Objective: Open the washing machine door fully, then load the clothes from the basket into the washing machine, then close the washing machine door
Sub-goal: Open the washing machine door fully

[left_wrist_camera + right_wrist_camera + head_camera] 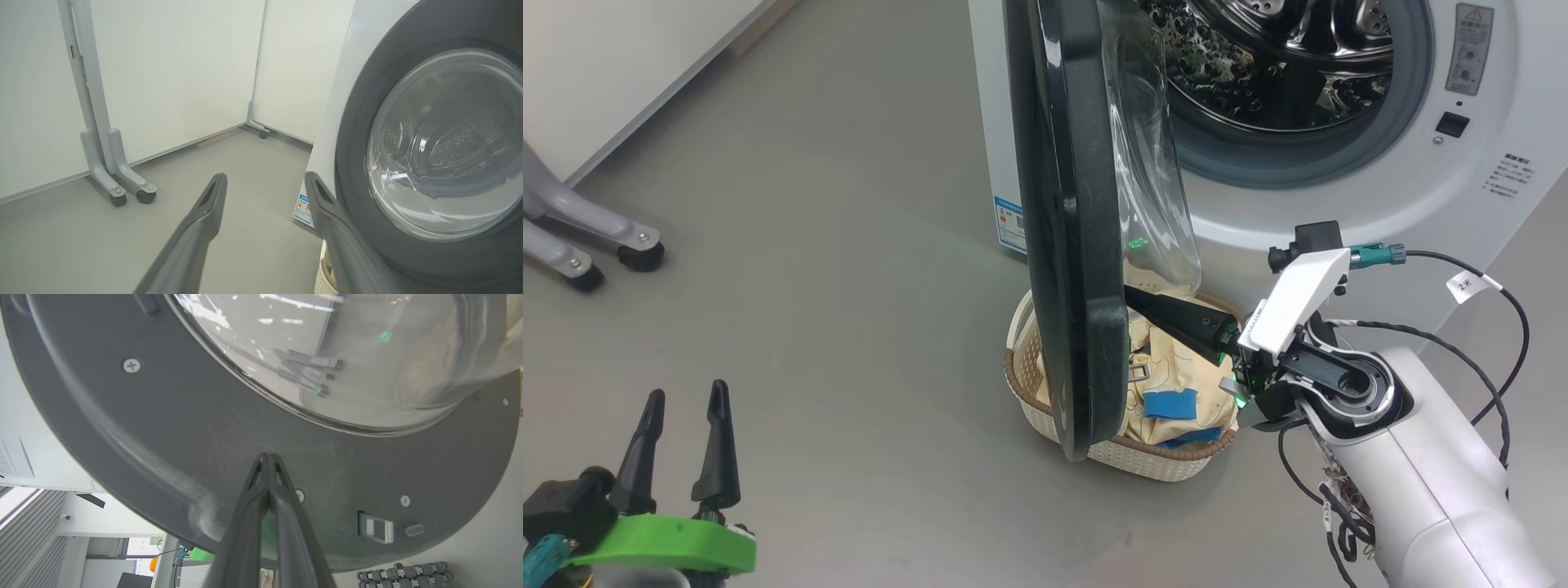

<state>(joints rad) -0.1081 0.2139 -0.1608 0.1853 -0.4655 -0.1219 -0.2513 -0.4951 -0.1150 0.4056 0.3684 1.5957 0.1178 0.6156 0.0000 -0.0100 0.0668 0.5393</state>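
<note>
Fingers [249, 531] of the right gripper [268, 457], shut with nothing between them, press tip-first on the inner face of the washing machine door [1078, 245], which stands about half open off the washing machine [1339, 220], edge-on above the basket [1152, 461]; a bare point on glossy plastic could skid toward the glass bowl [327, 355] or off the edge, leaving the door short of fully open. If the arm sinks as it pushes, it may knock the basket or snag the clothes [1176, 367] heaped in it. Left gripper [686, 392], fingers spread and empty, hangs well apart, too far to steady the door.
</note>
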